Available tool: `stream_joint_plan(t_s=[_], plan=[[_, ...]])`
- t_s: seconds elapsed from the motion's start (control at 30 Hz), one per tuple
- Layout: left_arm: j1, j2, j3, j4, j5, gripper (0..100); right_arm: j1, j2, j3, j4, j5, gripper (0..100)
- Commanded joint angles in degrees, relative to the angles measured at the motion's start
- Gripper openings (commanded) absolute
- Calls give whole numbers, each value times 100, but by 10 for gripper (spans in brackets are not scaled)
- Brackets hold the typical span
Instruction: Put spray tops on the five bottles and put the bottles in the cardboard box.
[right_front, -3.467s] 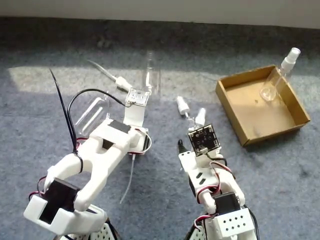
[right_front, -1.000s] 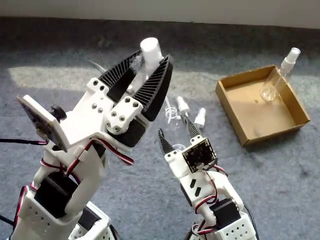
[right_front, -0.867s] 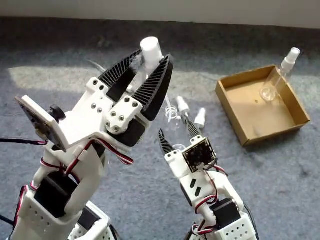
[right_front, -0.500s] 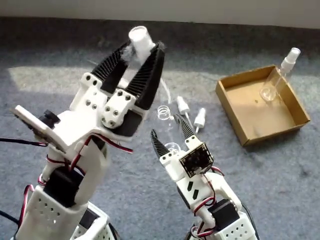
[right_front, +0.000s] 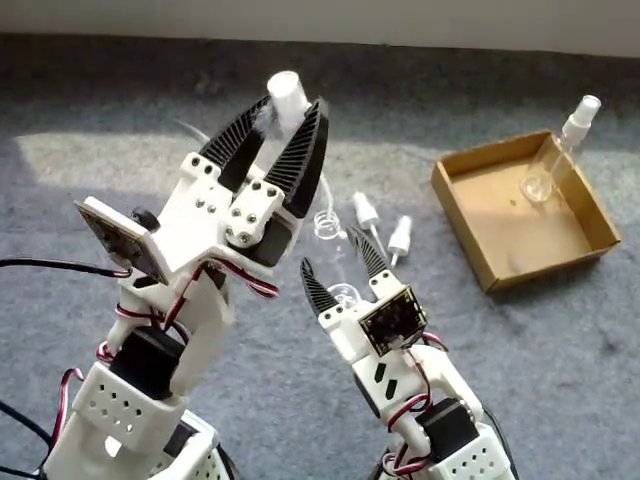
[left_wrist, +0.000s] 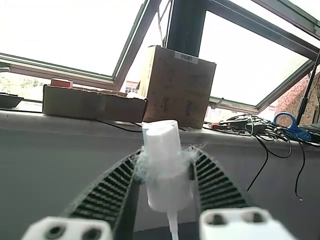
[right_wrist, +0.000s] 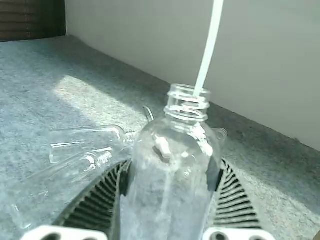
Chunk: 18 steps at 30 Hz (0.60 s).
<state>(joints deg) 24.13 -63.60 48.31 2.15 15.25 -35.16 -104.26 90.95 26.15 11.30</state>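
Grey carpeted counter (right_front: 560, 340). Left end effector (right_front: 292, 112) raised, pinching a spray top (left_wrist: 165, 165), its tube dipping into the neck of a clear bottle (right_wrist: 172, 180) clamped by right end effector (right_front: 335, 262). Cardboard box (right_front: 500, 225) far right holds one capped bottle (right_front: 558, 150). Two loose spray tops (right_front: 366, 210) lie left of it.

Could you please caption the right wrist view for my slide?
Right gripper holds clear bottle upright, white tube at its open neck.

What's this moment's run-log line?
left gripper: shut on spray top | right gripper: shut on bottle | tube: at bottle mouth | cardboard box: one capped bottle
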Motion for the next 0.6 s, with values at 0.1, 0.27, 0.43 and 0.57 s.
stream_joint_plan(t_s=[0.1, 0.27, 0.43, 0.57], plan=[[-84, -75, 356, -114, 70, 5, -48, -119, -57, -171, 0, 109], [-13, -84, 971, -114, 70, 5, -48, -119, -48, -171, 0, 109], [286, -84, 1499, -114, 70, 5, 251, -119, -48, -171, 0, 109], [365, -84, 1754, -114, 70, 5, 435, -119, -48, -154, -9, 109]])
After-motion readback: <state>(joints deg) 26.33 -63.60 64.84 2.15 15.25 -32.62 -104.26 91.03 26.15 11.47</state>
